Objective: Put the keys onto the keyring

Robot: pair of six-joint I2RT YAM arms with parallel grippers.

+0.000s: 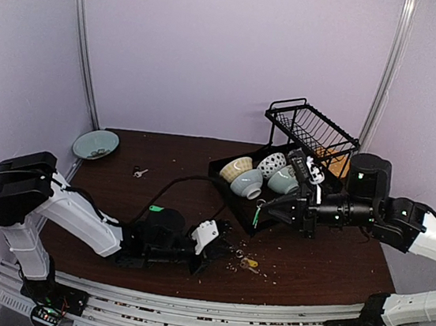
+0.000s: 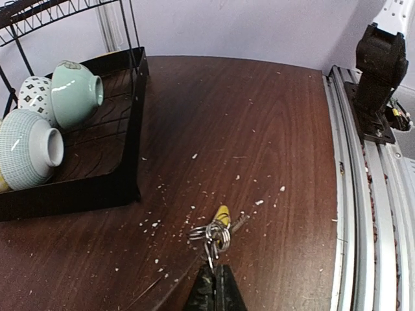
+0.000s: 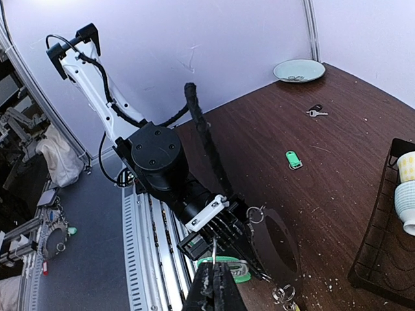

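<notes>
My left gripper [image 2: 215, 275] is shut low over the table on a small split ring of a bunch [image 2: 211, 234] that carries the yellow-headed key [image 2: 222, 215]. In the top view this left gripper [image 1: 227, 250] lies beside the bunch of keys [image 1: 247, 263]. My right gripper [image 3: 216, 267] is shut on a thin silver wire. That wire looks like the keyring [image 3: 292, 237], which is a blurred wide loop hanging close to the lens. A green tag [image 3: 228, 267] hangs just under the jaws. From above, the right gripper [image 1: 265, 208] hovers over the table's middle right.
A loose green tag [image 3: 293, 159] and a small dark-headed key [image 3: 315, 112] lie further out on the brown table. A pale plate [image 1: 95, 144] sits at the back left. A black dish rack [image 1: 311, 127] and tray [image 2: 97, 188] with bowls stand at the back right. Crumbs dot the wood.
</notes>
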